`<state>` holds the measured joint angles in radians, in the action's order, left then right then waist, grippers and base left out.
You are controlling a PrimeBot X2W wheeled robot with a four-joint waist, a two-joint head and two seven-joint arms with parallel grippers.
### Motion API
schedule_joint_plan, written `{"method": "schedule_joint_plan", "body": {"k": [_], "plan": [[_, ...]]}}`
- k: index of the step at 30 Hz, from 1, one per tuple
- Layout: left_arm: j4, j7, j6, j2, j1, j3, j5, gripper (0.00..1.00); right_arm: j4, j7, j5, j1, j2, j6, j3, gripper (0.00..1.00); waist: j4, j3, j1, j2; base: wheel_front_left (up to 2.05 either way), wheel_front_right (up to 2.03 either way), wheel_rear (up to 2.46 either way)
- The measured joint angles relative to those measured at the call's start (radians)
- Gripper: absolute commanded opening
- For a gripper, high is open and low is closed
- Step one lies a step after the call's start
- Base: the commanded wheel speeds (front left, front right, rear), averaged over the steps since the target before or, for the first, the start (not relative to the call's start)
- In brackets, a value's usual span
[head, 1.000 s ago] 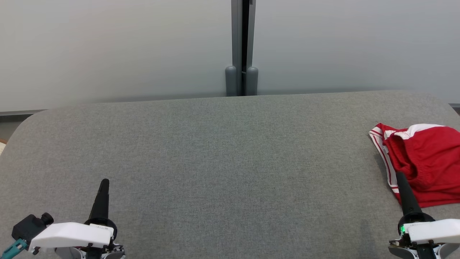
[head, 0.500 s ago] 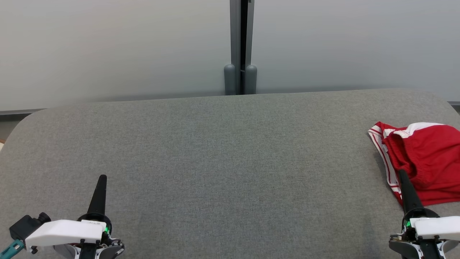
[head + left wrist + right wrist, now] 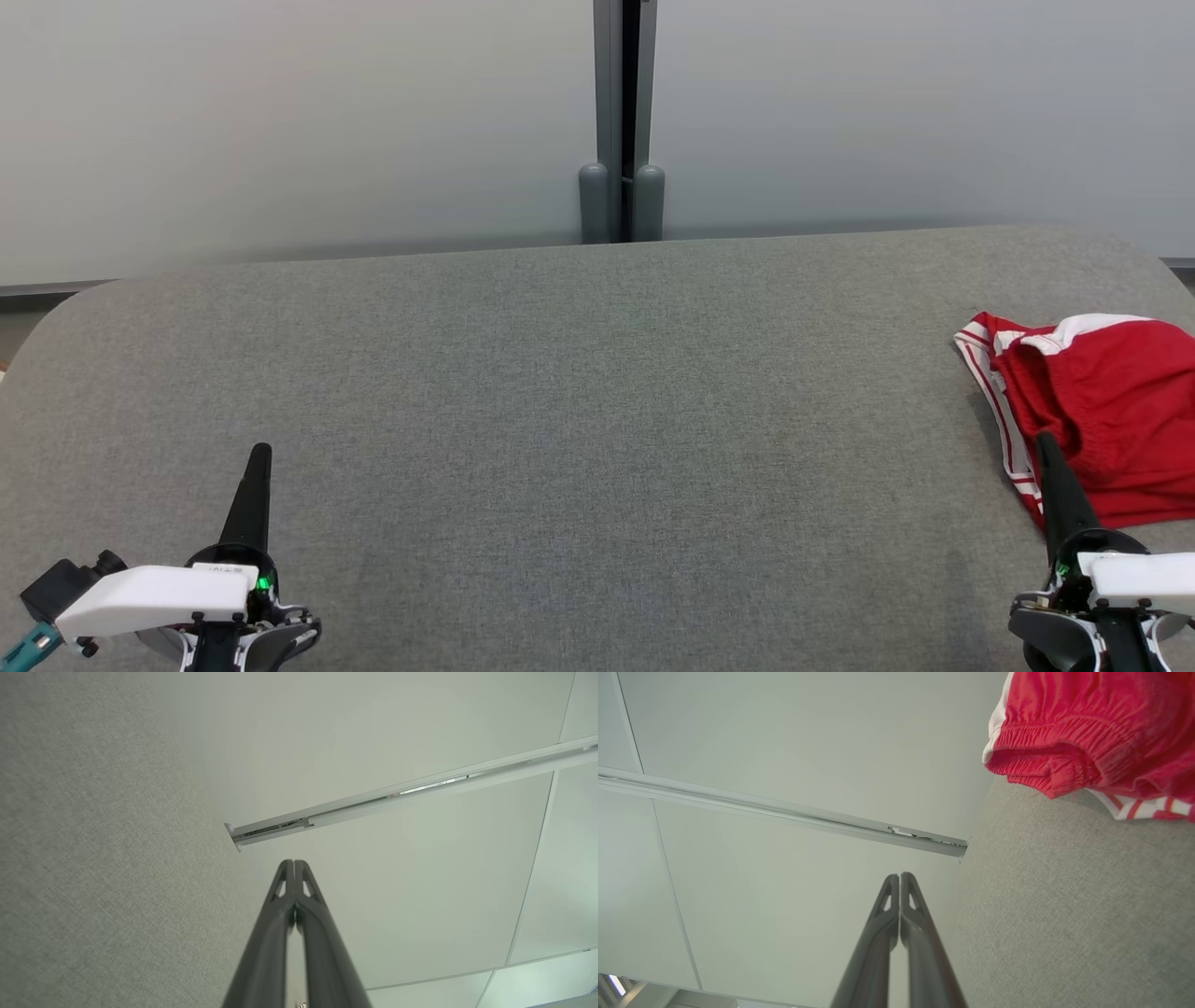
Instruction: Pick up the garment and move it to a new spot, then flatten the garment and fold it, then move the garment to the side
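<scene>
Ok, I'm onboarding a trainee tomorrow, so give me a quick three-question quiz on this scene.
1. True or false: the red garment lies at the middle of the grey table.
2. Which tool is nearer the garment? A. left B. right
3. Fill in: the left tool and right tool are both ____.
Key: 1 false, it lies at the table's right end; 2 B; 3 shut.

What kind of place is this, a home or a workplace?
Probably a lab or office test area: a grey fabric-covered table, plain pale panels joined by a grey post, and one red garment.
</scene>
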<state>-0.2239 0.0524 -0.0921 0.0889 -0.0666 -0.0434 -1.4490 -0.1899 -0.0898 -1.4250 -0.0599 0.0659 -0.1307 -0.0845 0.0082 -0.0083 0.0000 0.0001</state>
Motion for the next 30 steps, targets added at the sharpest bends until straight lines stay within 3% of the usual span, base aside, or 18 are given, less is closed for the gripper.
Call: {"method": "schedule_joint_plan", "body": {"k": [30], "plan": [[-0.021,0.050,-0.039,-0.032,-0.035,-0.056,-0.173,0.00,-0.056,-0.009,-0.198,-0.043,-0.007,0.000,-0.014,0.00,-0.008,0.011,0.0000,0.0000,0.00,0.00,0.00]]}}
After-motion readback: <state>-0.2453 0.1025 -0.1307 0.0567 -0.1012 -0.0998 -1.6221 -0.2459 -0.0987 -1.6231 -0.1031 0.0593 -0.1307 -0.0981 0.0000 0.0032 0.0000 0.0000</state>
